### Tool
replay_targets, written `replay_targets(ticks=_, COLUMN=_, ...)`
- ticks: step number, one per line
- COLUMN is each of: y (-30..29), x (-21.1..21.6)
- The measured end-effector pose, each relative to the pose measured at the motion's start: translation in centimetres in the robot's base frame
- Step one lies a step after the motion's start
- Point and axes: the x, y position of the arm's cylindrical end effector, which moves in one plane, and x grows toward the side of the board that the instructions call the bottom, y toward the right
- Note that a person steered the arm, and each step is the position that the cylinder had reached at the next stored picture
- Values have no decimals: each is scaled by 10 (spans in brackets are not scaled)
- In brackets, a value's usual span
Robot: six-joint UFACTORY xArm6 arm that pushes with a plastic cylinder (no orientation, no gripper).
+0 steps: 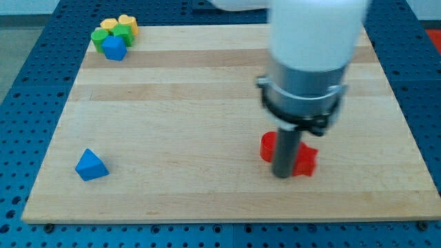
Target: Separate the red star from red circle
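My tip (pixel 283 176) is down on the desk (pixel 207 103) in the lower right part of the view, planted between two red blocks that sit just beside each other: one red block (pixel 268 146) peeks out on the rod's left and slightly higher, the other red block (pixel 305 161) on its right and slightly lower, so the pair's line runs from upper left down to lower right. The rod hides their middles, but the left one is the circle and the right one the star, though I cannot tell which way the star's points face, and this arm carries no pincer, only the rod. Well apart from these, a blue triangular block (pixel 91 165) lies near the view's lower left, and a cluster of a yellow block (pixel 128 22), another yellow block (pixel 109 25), a green block (pixel 121 32), another green block (pixel 100 36) and a blue block (pixel 114 48) sits at the top left corner.
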Motion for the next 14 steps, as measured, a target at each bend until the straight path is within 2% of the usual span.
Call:
replay_targets(ticks=1, y=61, x=0)
replay_targets(ticks=3, y=118, x=1)
replay_targets(ticks=5, y=89, x=-23)
replay_targets(ticks=11, y=102, x=-187)
replay_targets(ticks=12, y=67, x=-198)
replay_targets(ticks=14, y=9, x=-184)
